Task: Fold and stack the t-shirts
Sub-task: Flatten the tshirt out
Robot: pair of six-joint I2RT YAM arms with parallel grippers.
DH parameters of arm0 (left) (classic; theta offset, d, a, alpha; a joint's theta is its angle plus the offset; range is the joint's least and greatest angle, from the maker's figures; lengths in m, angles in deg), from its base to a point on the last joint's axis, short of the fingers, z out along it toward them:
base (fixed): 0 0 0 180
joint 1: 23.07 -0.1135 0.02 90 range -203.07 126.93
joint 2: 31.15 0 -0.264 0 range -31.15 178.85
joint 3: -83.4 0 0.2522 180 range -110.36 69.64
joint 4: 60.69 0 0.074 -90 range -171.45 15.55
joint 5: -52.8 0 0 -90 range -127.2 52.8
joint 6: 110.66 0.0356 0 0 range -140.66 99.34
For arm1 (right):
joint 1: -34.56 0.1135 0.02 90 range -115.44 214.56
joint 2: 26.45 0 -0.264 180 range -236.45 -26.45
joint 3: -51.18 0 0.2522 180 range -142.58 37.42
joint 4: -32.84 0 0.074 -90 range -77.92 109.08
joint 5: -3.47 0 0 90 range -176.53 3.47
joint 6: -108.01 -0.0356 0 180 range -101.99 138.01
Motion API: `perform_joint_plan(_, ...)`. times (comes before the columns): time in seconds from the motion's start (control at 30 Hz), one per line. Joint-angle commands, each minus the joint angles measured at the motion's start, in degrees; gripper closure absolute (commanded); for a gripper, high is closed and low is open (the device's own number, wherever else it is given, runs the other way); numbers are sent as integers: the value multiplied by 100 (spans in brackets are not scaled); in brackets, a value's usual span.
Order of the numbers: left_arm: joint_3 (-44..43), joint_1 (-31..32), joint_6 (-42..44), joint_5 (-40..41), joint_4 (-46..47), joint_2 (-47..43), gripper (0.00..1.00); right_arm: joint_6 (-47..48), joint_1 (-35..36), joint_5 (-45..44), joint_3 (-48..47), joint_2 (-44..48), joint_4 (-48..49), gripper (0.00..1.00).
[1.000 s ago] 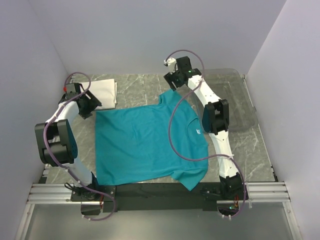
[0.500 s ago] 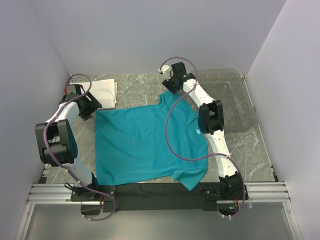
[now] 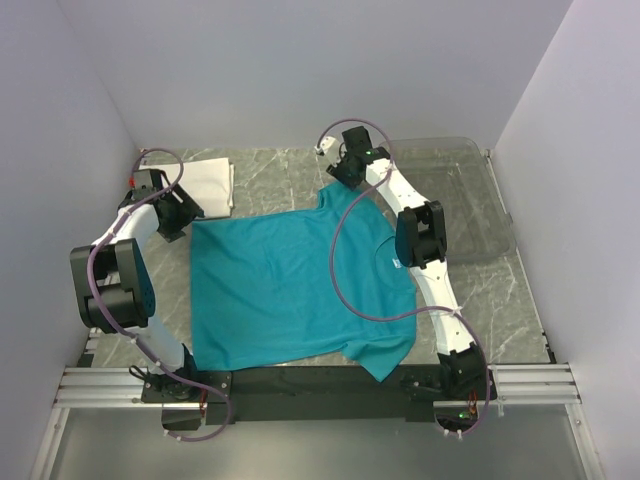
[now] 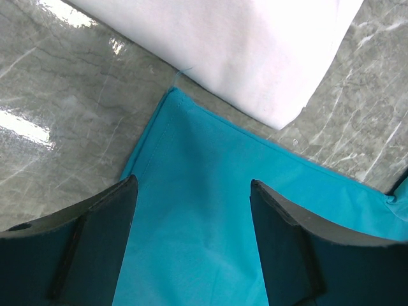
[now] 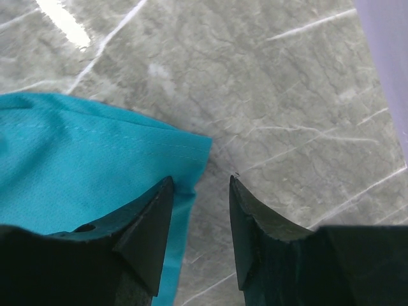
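Note:
The teal-blue t-shirt [image 3: 285,285] lies spread flat in the middle of the table, its neck label [image 3: 393,263] to the right. The white t-shirt [image 3: 208,184] lies folded at the back left. My left gripper [image 3: 177,215] is open over the teal shirt's far-left corner; in the left wrist view its jaws [image 4: 194,188] straddle the teal cloth [image 4: 204,191], with the white shirt [image 4: 236,51] just beyond. My right gripper [image 3: 343,172] is closing at the far sleeve tip; in the right wrist view [image 5: 201,185] the sleeve corner [image 5: 95,159] lies at the left finger [image 5: 150,233].
A clear plastic bin [image 3: 470,195] stands at the back right beside the right arm. Grey marble tabletop [image 5: 287,95] shows beyond the sleeve. Walls close in the back and both sides.
My right gripper has come down over the far sleeve tip. The left arm and both shirts have not moved.

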Motion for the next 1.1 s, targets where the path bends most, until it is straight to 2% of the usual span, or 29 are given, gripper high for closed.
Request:
perform_joint_plan(0.0,-7,8,95,-71,40,-268,24,200,16,286,-265,-172,-399,53)
perform_joint_plan(0.3,19,8,103,-88,-48,-391,23,393,-1,638,-274,-137,-874,66)
perform_joint_plan(0.4,37,-1,103,-88,-48,-444,24,437,-10,691,-239,-120,-927,76)
perform_joint_plan(0.47,72,-1,86,-114,-39,-453,24,446,-1,682,-195,-93,-901,90)
perform_joint_plan(0.57,142,-1,59,-150,5,-462,24,429,-10,612,50,56,-611,99)
perform_joint_plan(0.83,-130,-1,165,-36,-206,-418,25,-151,-238,1164,473,829,469,100)
perform_joint_plan(0.93,-288,-36,174,17,-250,-313,25,-222,-274,1324,543,1040,576,100)
perform_joint_plan(1.07,-411,-115,165,17,-224,-102,31,-239,-291,1411,543,1067,488,100)
